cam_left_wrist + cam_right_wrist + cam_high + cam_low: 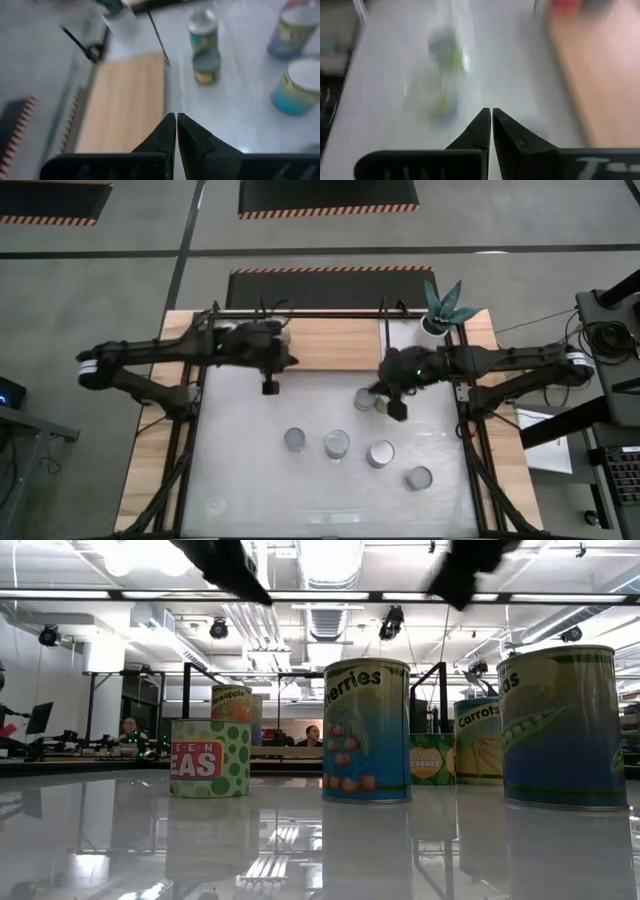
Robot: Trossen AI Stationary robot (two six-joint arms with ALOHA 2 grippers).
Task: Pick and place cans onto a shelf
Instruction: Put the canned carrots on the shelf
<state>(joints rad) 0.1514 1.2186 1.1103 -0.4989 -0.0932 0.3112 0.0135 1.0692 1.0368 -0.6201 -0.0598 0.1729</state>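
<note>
Silvery lids mark the cans on the white worktop; some already sit on the wooden shelf. We count six cans on the worktop in the high view: a row of four, namely one, a second, a third and a fourth, plus a pair partly hidden under the right arm.

Right hand: fingers pressed together, holding nothing, hovering just beside that pair. Left hand: also closed and empty, at the shelf's front edge, well apart from the row.

Judgement: the step in hand is the approach to a further can, most likely by the right hand to the nearest of the pair. To do it well, we would spread the fingers fully before descending, since closed tips would knock the can over. Come straight down over the lid's centre, fingers straddling the can's body. The two cans stand close together, perhaps touching, so we would turn the fingers to avoid the neighbour. Close below the rim. Lift clear of the shelf's black rods before crossing.

A potted plant stands beyond the right hand; steer away from it.
</note>
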